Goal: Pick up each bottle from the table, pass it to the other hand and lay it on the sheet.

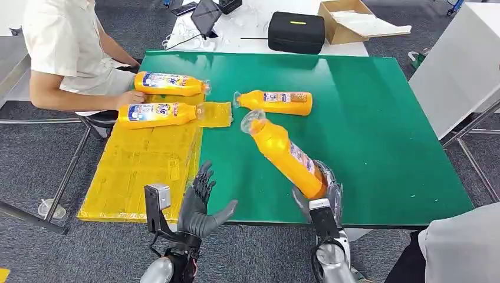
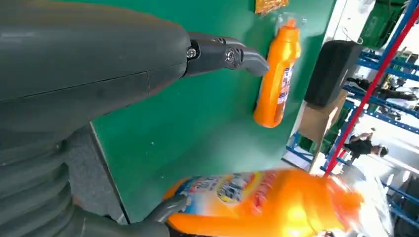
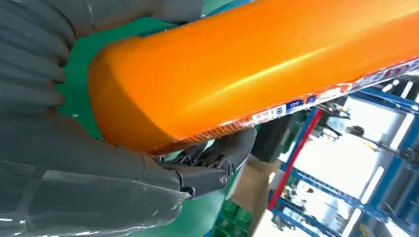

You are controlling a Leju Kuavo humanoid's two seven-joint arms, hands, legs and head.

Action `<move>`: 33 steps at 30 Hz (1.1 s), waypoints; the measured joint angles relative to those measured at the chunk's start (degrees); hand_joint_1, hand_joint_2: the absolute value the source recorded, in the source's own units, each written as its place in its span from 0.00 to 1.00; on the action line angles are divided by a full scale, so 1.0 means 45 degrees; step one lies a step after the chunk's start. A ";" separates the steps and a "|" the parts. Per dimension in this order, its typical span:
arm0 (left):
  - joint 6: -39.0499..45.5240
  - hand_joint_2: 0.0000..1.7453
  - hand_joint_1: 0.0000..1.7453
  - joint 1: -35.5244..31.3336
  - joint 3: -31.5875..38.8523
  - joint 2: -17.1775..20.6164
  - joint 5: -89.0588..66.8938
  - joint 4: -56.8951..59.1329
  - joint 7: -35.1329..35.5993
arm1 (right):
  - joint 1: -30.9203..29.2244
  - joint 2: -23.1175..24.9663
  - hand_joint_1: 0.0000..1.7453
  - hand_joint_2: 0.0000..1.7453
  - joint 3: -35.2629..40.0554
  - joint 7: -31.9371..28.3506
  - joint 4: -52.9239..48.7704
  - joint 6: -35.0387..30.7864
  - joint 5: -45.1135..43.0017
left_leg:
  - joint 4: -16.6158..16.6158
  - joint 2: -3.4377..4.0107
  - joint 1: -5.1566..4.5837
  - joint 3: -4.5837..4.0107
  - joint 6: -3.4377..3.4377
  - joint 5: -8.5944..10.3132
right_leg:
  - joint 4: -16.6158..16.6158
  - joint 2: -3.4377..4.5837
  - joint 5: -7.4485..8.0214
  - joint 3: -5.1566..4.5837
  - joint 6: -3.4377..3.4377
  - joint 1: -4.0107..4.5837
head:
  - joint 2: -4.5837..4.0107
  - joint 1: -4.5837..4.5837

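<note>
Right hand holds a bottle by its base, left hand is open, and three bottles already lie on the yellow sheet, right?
Not three. The head view shows two bottles on the yellow sheet; the third bottle lies on the green table. The rest holds.

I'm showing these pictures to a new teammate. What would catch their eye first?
The orange bottle that the right hand grips by its base, tilted up above the green table. Next, the open left hand waiting at the table's near edge, and two bottles on the yellow sheet, one under a person's hand.
</note>
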 measured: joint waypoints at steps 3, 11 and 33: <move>0.0218 1.00 0.00 0.0011 0.0010 0.0000 0.0189 -0.0005 -0.0145 | 0.0018 0.0092 1.00 1.00 0.0233 0.0005 -0.0112 -0.0160 -0.0141 | 0.0000 -0.0001 0.0000 0.0000 0.0000 0.0001 | 0.0000 -0.0004 0.0000 0.0000 0.0000 0.0001 | 0.0000 0.0000; -0.0783 1.00 0.00 -0.0017 -0.0005 0.0000 0.1136 -0.0029 -0.0106 | -0.0084 0.0243 1.00 1.00 0.1307 0.0005 -0.0058 0.0132 0.0161 | 0.0000 0.0000 0.0002 -0.0001 -0.0001 0.0001 | 0.0002 0.0001 0.0000 -0.0007 0.0000 0.0005 | 0.0000 0.0000; -0.0719 1.00 0.00 -0.1054 0.0141 -0.0204 0.1777 -0.0063 -0.0719 | -0.0957 0.0816 1.00 1.00 0.4896 0.0000 0.1244 0.0132 0.0068 | 0.0000 0.0000 0.0003 -0.0006 -0.0002 0.0007 | 0.0003 -0.0003 0.0001 -0.0012 -0.0001 0.0003 | 0.0000 0.0000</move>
